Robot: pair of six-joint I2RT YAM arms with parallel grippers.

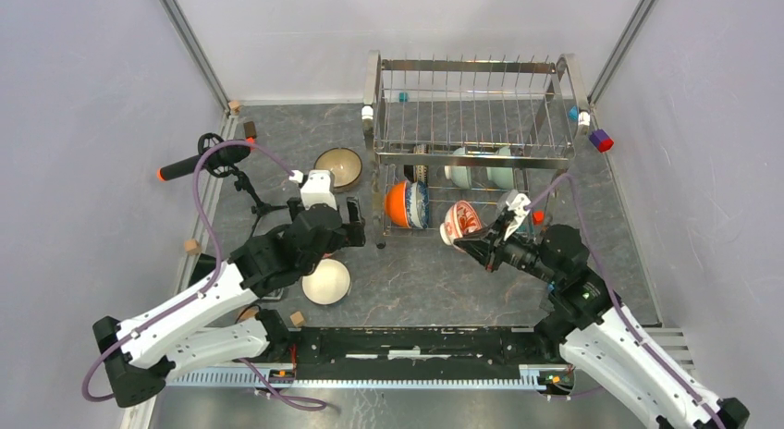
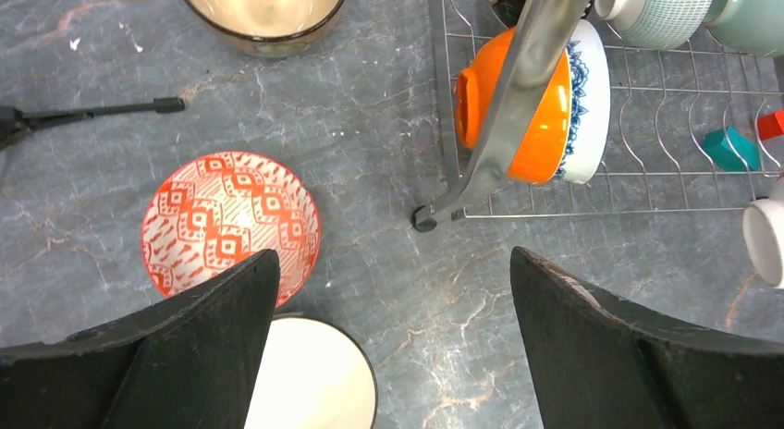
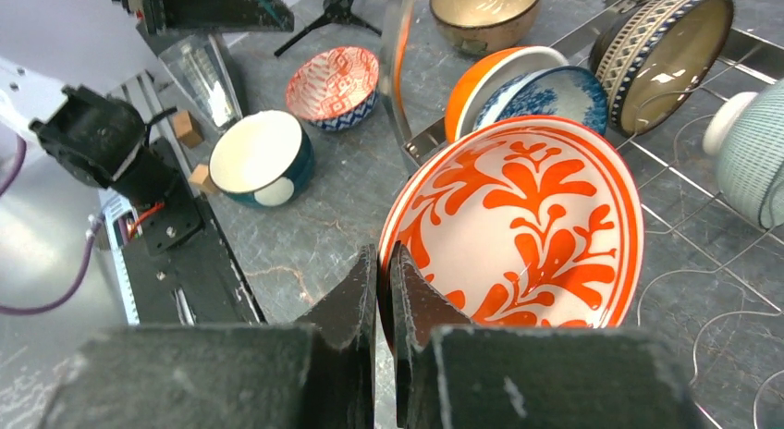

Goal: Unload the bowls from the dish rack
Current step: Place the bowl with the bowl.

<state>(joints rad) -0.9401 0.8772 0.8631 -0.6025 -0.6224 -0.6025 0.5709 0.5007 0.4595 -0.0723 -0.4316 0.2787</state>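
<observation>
Orange-and-white, the floral bowl (image 1: pixel 458 221) hangs on edge from the right hand (image 1: pixel 476 239) in the top view. It is at the front of the dish rack's (image 1: pixel 471 67) lower tier, near an orange bowl (image 1: pixel 399 204) and a blue-patterned bowl (image 1: pixel 419 205) standing in the tines. The step in hand looks like carrying it out to the worktop (image 1: pixel 416 281). That probably goes best with the bowl drawn back toward the arm's base until it clears the wires, then swung over bare stone and tipped onto its foot before the grip lets go. The left hand (image 1: pixel 356 221) hovers by the rack's front left leg, so the path should keep apart from it.

From the left wrist, the left hand (image 2: pixel 393 263) is spread wide and holds nothing. Below it a red lattice bowl (image 2: pixel 231 226), a white-lined bowl (image 2: pixel 310 378) and a tan bowl (image 2: pixel 263 8) sit upright on the worktop. The set-down spot should be beside these, not on them.

From the right wrist, the right hand (image 3: pixel 384 263) is clamped on the floral bowl's (image 3: pixel 527 216) near rim, fingers almost together with the thin edge between. The hold is narrow and off-centre, so the bowl may pivot, and slow moves seem wise. It is glossy, shallow and wide, white inside with bold orange leaf sprays and an orange band round the rim.
</observation>
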